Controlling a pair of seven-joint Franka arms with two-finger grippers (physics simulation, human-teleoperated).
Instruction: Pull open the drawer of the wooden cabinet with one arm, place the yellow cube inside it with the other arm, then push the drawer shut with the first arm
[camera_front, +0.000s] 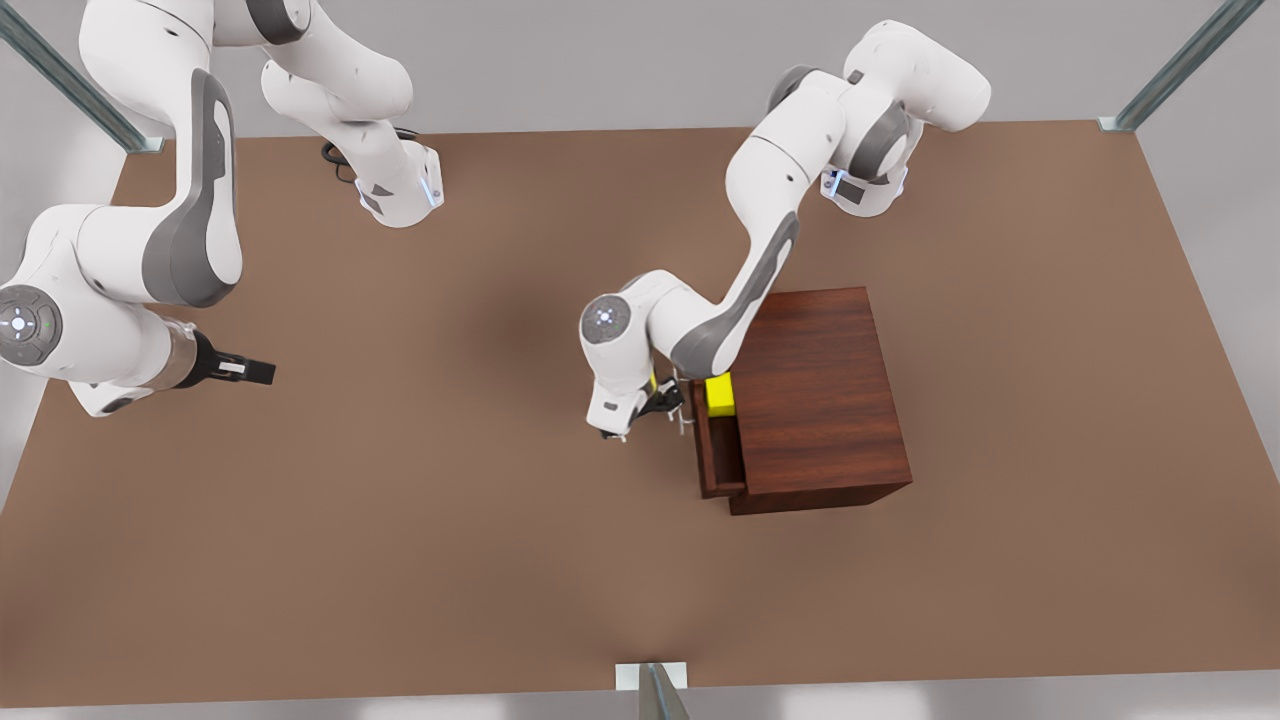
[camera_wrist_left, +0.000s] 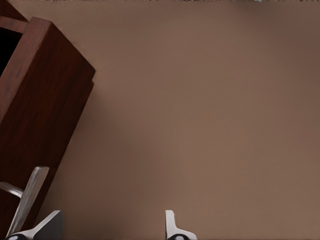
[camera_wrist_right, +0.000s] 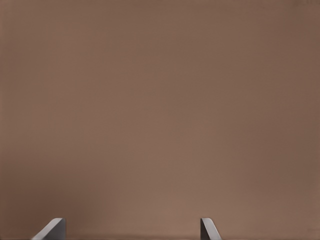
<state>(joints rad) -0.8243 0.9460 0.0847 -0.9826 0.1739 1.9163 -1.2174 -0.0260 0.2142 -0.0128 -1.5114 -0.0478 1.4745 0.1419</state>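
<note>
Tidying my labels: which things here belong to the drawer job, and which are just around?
Job: wooden cabinet, drawer, yellow cube, left gripper by the drawer, right gripper waiting.
Around: table, metal frame struts.

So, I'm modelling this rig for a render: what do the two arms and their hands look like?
Both arms look alike: glossy white rounded shells with grey joint covers and small blue-lit markings. The left arm's hand is black; its fingertips look pale grey. The right arm's black hand bears a white patch, with pale grey fingertips too. A black cable loops at the right arm's base.
</note>
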